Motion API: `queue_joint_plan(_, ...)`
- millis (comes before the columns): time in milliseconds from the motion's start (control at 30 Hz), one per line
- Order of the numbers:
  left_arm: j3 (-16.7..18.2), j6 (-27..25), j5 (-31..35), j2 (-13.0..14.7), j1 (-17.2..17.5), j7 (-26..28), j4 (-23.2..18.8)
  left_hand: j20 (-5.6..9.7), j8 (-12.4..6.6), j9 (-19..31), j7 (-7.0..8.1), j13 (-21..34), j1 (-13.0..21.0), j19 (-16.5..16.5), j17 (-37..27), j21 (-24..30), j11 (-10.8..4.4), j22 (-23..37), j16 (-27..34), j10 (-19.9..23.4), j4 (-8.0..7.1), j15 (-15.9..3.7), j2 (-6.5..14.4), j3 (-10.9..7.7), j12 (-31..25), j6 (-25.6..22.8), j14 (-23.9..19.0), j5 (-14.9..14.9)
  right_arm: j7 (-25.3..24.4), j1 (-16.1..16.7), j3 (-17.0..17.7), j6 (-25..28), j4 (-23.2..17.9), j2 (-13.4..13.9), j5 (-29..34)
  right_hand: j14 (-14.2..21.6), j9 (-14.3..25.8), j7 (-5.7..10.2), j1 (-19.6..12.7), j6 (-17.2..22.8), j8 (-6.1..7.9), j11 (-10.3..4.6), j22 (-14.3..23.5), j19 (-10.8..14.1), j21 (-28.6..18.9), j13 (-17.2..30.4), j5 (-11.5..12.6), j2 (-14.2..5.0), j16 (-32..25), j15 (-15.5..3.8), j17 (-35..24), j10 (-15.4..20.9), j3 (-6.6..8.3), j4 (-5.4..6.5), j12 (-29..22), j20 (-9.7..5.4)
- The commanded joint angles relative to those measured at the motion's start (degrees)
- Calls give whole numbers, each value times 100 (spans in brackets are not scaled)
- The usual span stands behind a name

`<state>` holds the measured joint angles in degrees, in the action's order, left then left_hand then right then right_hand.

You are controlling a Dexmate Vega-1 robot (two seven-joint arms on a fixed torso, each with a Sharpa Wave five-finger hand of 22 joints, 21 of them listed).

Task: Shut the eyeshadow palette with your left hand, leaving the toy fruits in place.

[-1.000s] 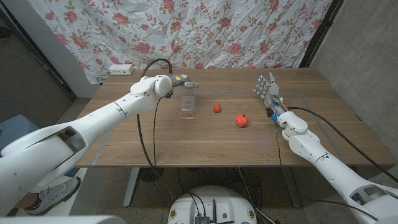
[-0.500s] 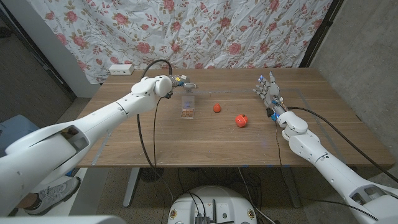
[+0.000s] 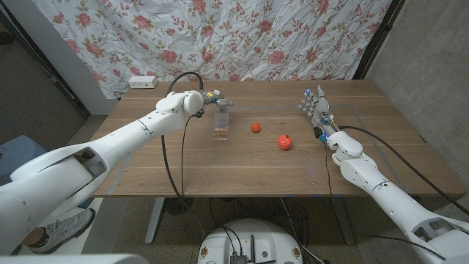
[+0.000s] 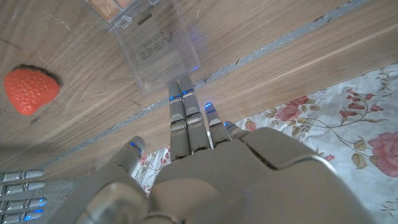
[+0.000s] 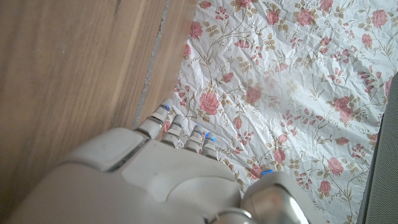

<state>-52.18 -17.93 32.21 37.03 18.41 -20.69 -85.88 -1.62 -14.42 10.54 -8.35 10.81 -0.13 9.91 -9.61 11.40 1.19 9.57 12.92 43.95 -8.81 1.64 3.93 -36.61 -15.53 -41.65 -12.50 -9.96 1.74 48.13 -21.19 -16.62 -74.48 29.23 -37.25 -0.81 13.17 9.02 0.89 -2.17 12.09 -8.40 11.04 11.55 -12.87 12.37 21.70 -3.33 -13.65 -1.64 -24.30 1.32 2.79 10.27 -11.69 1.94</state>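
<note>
The eyeshadow palette (image 3: 220,127) lies open at mid-table, its clear lid (image 3: 221,116) raised on the far side over the tray of pans. In the left wrist view the lid (image 4: 158,53) shows mirrored lettering. My left hand (image 3: 216,97) hovers just behind the lid, holding nothing; its straight fingertips (image 4: 182,93) reach the lid's edge, and I cannot tell whether they touch it. A toy strawberry (image 3: 255,127) (image 4: 30,91) sits right of the palette, with a round red toy fruit (image 3: 284,141) further right and nearer me. My right hand (image 3: 315,107) stands at the table's right with its fingers apart.
A flowered cloth (image 3: 242,37) hangs behind the table. A white power strip (image 3: 142,81) lies at the back left corner. Bare wood (image 3: 242,169) stretches in front of the palette and fruits. Cables run along both arms.
My left hand has crept slightly to the right, closer to the lid. The palette, the fruits and the right hand have not moved.
</note>
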Motion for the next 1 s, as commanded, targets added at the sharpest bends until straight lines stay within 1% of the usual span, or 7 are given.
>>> queue_joint_plan(33, -72, 8, -23, 0, 8, -52, -27, -14, -41, 29, -1, 19, 8, 107, -17, 2, -26, 20, 22, 175, 1, -51, 336, 13, -41, -183, -172, -39, -1, 1, 0, 0, -2, 0, 0, -21, 32, 47, 2, -3, 33, -56, 18, 42, -40, 17, 22, -564, -18, -693, -16, 8, -8, 37, -33, 11)
queue_joint_plan(200, -85, -43, 54, 51, 55, -29, -120, -28, -47, 38, 32, 29, -6, 74, -24, -11, -97, 19, 62, 448, -20, -120, 341, 28, -78, -332, -452, -38, -1, 0, 0, 1, -2, 0, 0, -21, 31, 47, 2, -7, 31, -52, 18, 40, -39, 17, 22, -564, -18, -695, -16, 1, -8, 37, -30, 13)
queue_joint_plan(233, -76, -46, 40, 52, 60, -39, -123, -40, -50, 42, 35, 33, -10, 63, -27, -13, -83, 19, 73, 530, -28, -127, 341, 35, -92, -372, -528, -37, -1, 0, 0, 1, -2, -1, 0, -20, 31, 49, 2, -9, 30, -41, 18, 41, -40, 17, 22, -564, -19, -696, -16, 2, -8, 37, -31, 13)
queue_joint_plan(533, -46, -72, 84, 78, 108, 29, -180, -60, -59, 62, 69, 48, -16, 9, -34, -16, -158, 18, 117, 751, -46, -225, 351, 51, -116, -507, -818, -36, -1, -1, 0, 1, 0, -1, 0, -25, 31, 44, 2, -5, 32, -53, 18, 42, -40, 17, 22, -564, -17, -691, -16, 8, -8, 37, -33, 13)
queue_joint_plan(567, -55, -79, 99, 83, 103, 8, -189, -65, -62, 66, 74, 52, -15, -3, -35, -15, -141, 18, 123, 787, -48, -235, 355, 53, -119, -533, -867, -35, -1, -1, 0, 1, 0, -1, 0, -24, 31, 46, 2, -9, 30, -55, 18, 42, -40, 17, 22, -564, -17, -689, -16, 10, -8, 37, -33, 14)
queue_joint_plan(600, -62, -70, 111, 88, 99, 1, -192, -67, -65, 70, 70, 54, -14, -3, -36, -19, -184, 18, 126, 825, -49, -243, 357, 55, -126, -553, -901, -35, -1, -1, -1, 1, 0, -1, 0, -25, 31, 42, 2, -9, 30, -51, 18, 43, -40, 17, 22, -564, -17, -690, -16, 7, -8, 37, -32, 11)
queue_joint_plan(1000, -20, -83, 171, 125, 152, 48, -278, -73, -130, 161, 74, 150, -16, -85, -49, -19, -231, 15, 170, 1115, -61, -346, 369, 77, -220, -714, -1230, -33, 0, -1, 0, 1, 0, -1, 0, -22, 31, 42, 2, -2, 33, -57, 18, 42, -40, 17, 23, -564, -18, -694, -16, 3, -7, 37, -31, 13)
